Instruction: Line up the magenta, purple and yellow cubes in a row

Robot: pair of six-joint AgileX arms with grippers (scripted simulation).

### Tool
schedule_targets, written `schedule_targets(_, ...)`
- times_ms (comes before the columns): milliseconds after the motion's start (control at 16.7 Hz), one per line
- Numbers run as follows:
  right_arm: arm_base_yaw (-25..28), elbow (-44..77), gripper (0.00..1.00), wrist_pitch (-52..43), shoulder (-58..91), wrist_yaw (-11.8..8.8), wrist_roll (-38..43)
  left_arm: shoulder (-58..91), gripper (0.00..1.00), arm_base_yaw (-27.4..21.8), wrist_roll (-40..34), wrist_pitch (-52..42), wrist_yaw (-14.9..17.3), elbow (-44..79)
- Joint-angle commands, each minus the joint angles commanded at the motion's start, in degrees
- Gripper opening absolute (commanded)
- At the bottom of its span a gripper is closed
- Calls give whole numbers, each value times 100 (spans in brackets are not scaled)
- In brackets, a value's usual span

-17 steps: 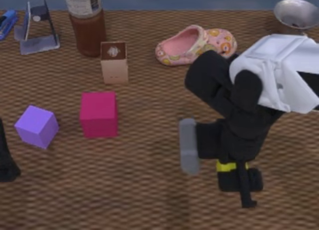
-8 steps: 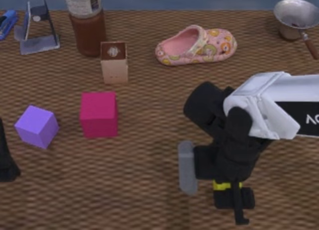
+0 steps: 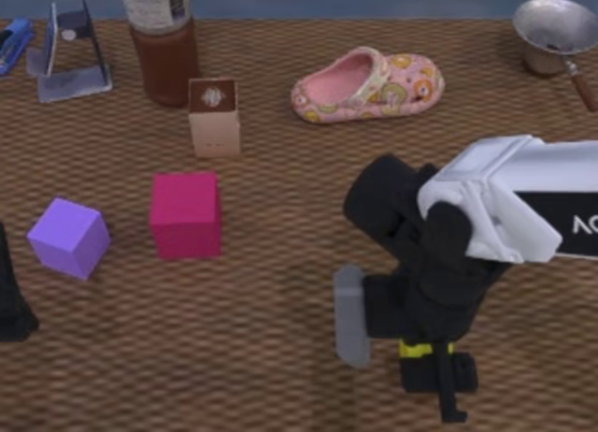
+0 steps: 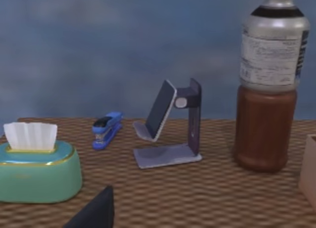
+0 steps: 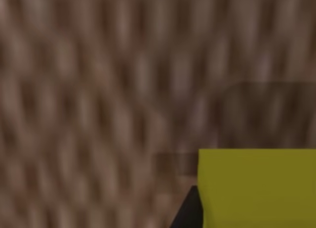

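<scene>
The magenta cube (image 3: 185,214) rests on the woven mat left of centre, with the purple cube (image 3: 68,237) further left and a gap between them. Only a thin yellow strip of the yellow cube (image 3: 425,349) shows in the top view, under my right gripper (image 3: 428,355) near the front right of the table. That gripper is shut on it. In the right wrist view the yellow cube (image 5: 256,188) fills the corner beside one dark finger (image 5: 190,213), just above the mat. My left gripper (image 3: 11,310) is parked open at the left edge.
A tan carton (image 3: 214,118) stands behind the magenta cube. Along the back are a brown bottle (image 3: 165,49), a phone stand (image 3: 70,58), a blue stapler (image 3: 11,41), a pink slipper (image 3: 366,83) and a metal bowl (image 3: 553,28). A teal tissue box (image 4: 37,169) shows in the left wrist view.
My right arm has swung toward the table's front edge with the yellow cube in its gripper, then nearly stopped in the last half second. The other cubes and the left arm have not moved.
</scene>
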Motion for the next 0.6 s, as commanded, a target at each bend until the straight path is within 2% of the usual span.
schedule_targets(420, 0, 0, 98, 0, 0, 0, 0, 0, 100, 0, 0, 0, 0, 0)
schedule_targets(600, 0, 0, 100, 0, 0, 0, 0, 0, 100, 0, 0, 0, 0, 0)
